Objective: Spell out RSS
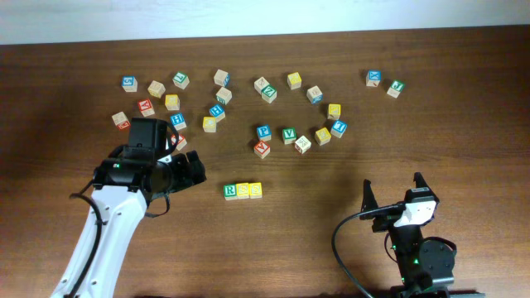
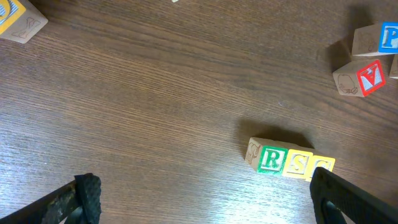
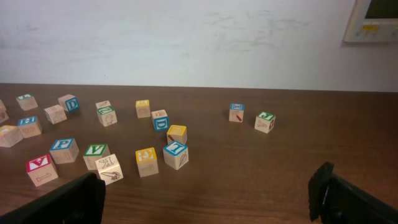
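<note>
Three letter blocks stand touching in a row on the table: a green R block (image 1: pixel 230 191), a yellow S block (image 1: pixel 243 190) and a second yellow S block (image 1: pixel 255 189). The left wrist view shows the same row: the R (image 2: pixel 271 159), an S (image 2: pixel 298 163) and the other S (image 2: pixel 323 165), partly behind a fingertip. My left gripper (image 1: pixel 194 170) is open and empty, just left of the row; its fingers also show in the left wrist view (image 2: pixel 205 199). My right gripper (image 1: pixel 392 189) is open and empty at the front right (image 3: pixel 208 196).
Several loose letter blocks lie scattered across the far half of the table, among them a blue P block (image 1: pixel 263 132), a red block (image 1: pixel 262 149) and a green V block (image 1: pixel 289 134). A blue block (image 1: pixel 374 78) and a green one (image 1: pixel 396 88) sit far right.
</note>
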You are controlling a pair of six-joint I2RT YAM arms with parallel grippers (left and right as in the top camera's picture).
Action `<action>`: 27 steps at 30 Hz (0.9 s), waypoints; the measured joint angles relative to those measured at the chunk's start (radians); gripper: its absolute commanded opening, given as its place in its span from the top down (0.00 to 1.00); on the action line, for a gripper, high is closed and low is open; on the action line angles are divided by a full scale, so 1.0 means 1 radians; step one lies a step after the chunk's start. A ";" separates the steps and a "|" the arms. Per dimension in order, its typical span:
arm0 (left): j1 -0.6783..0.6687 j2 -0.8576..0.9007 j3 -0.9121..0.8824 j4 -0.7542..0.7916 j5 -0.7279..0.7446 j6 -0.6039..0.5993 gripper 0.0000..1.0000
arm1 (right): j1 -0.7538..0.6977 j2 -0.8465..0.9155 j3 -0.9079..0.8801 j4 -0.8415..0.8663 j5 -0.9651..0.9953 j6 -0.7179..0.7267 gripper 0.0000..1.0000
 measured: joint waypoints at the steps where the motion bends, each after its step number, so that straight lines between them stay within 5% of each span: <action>1: 0.000 0.000 0.000 0.000 0.000 0.000 0.01 | 0.000 0.000 0.000 0.000 0.000 0.000 0.01; 27: 0.000 0.000 0.000 -0.024 0.000 0.000 0.01 | 0.000 0.000 0.000 0.000 0.000 0.000 0.02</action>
